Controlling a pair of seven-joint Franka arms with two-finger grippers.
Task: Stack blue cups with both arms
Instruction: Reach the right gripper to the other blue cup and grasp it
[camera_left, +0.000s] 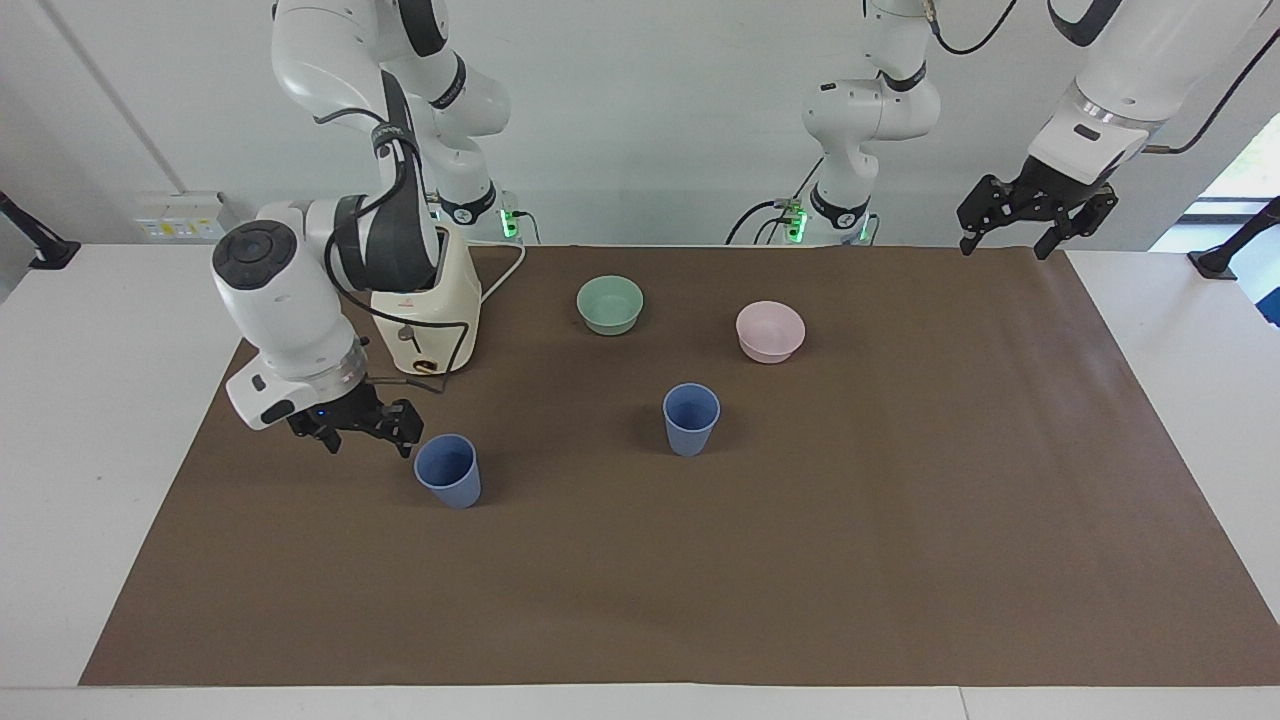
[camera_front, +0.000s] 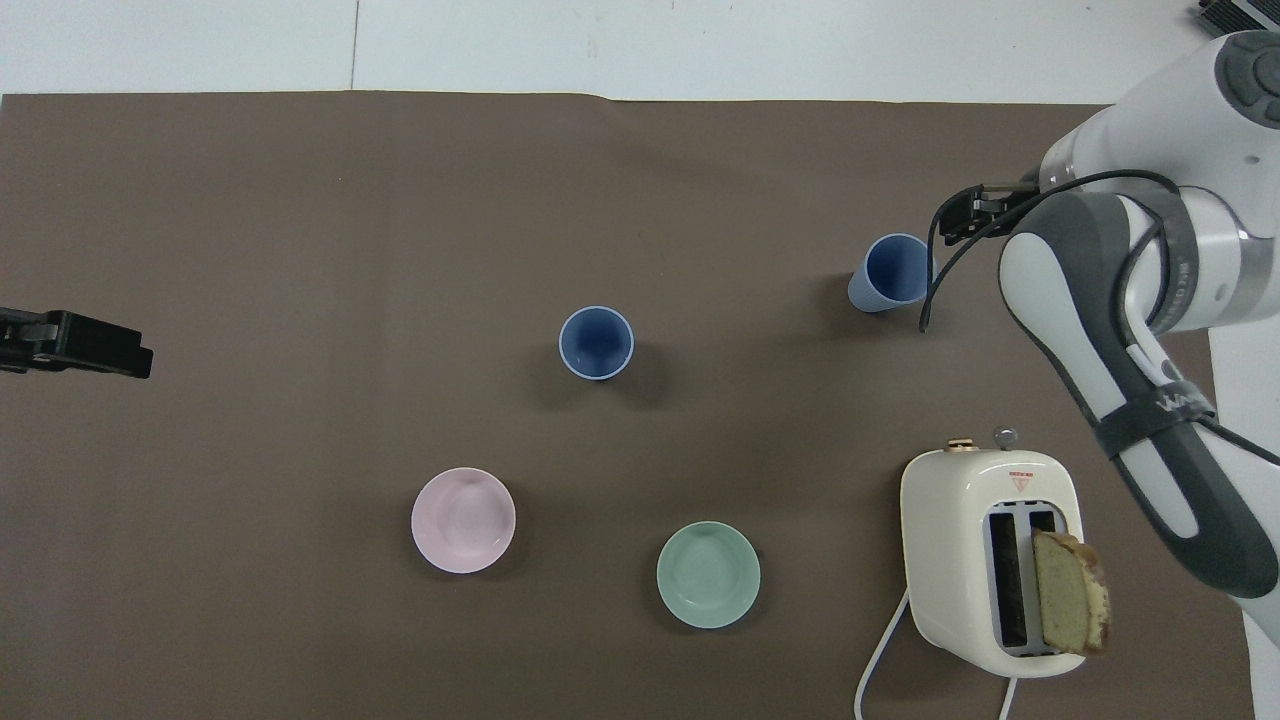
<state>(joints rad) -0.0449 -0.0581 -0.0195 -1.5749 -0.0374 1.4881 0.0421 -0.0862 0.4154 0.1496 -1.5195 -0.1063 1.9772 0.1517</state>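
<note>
- Right now, right hand (camera_left: 362, 428) low over the brown mat (camera_left: 900, 520), just beside the blue cup (camera_left: 447, 470) at the right arm's end of the bench (camera_left: 100, 400); fingers spread, holding nothing, not touching the cup.
- Second blue cup (camera_left: 691, 418) upright mid-mat, well apart from the first and a little nearer to the robots, close to the pink bowl (camera_left: 770, 331) and the green bowl (camera_left: 610, 304).
- Left hand (camera_left: 1035, 215) raised over the mat's corner at the left arm's end, fingers spread and empty; waiting, by the look of it.
- Judged step: closing in on the first cup for a grasp.
- To do it well: bring one finger inside the rim and one outside, or straddle the wall below the rim; close gently, since a light tapered tumbler probably tips or skids under a sideways nudge.
- Lift straight up before carrying, clear of the toaster (camera_front: 985, 560) and the bread slice (camera_front: 1070, 590) standing in its slot.
- For stacking, centre over the other cup's mouth and lower squarely.
- Writing: small red label on the toaster top, too small to read; pale lettering on the right arm's grey link, not legible.
</note>
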